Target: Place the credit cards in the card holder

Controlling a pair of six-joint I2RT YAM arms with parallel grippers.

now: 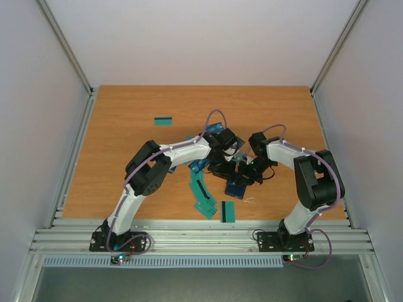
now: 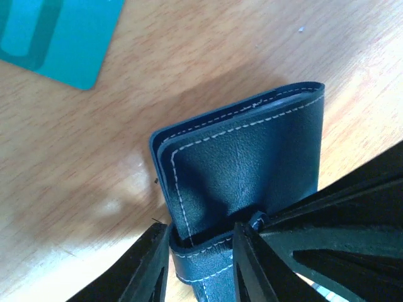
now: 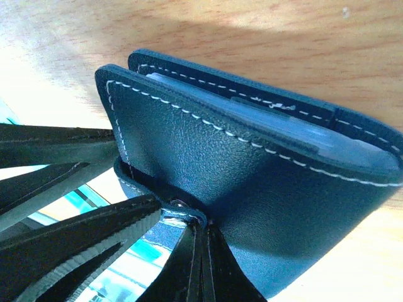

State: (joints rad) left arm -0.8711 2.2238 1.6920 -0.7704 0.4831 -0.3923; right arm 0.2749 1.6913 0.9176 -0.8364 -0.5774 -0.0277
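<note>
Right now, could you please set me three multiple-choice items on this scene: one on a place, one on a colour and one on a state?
1. Where is the holder?
A) at the far left corner
B) between the left claw and the right claw
C) beside the arm bases

2. Its stitching is:
A) red
B) white
C) yellow

3. The right claw is:
A) wide open
B) out of view
C) shut

Answers:
1 B, since both wrist views show it at the fingertips.
2 B, since pale thread lines its edges.
3 C, since its fingers meet with no gap.
</note>
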